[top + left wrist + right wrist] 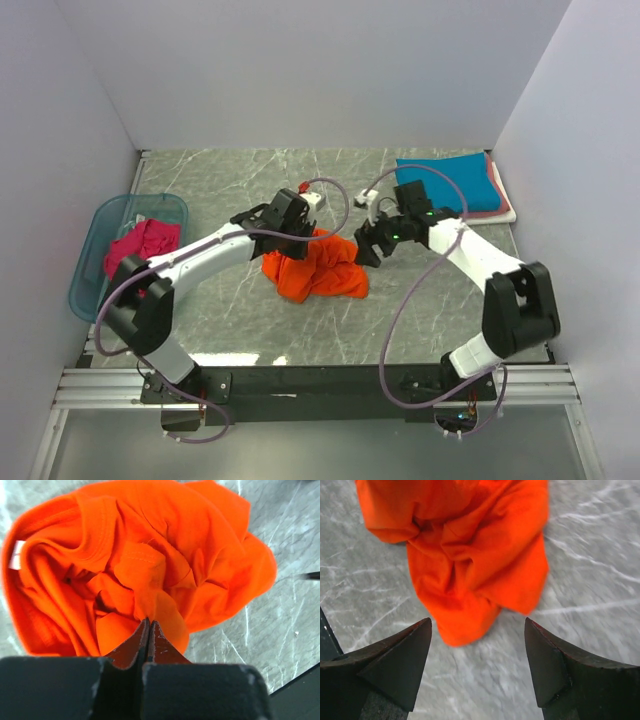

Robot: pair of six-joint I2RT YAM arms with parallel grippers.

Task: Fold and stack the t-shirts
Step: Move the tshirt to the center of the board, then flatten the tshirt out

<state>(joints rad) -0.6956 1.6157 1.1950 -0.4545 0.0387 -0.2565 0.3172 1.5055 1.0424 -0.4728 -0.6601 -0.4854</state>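
Observation:
The bright orange t-shirt (318, 268) lies crumpled in a heap at the table's middle. My left gripper (298, 240) sits over its top left and is shut on a fold of it; in the left wrist view the closed tips (148, 621) pinch the orange cloth (150, 545). My right gripper (364, 248) is open and empty at the shirt's right edge; in the right wrist view (477, 630) a hanging end of the orange cloth (470, 555) lies just ahead of its spread fingers. A teal t-shirt (445, 185) tops a folded stack at the back right, with pink (493, 180) and white (505, 212) edges showing beneath.
A translucent blue tub (100, 225) stands at the left edge with a magenta t-shirt (145, 245) bunched inside. Grey walls close in the marble table (230, 320) on three sides.

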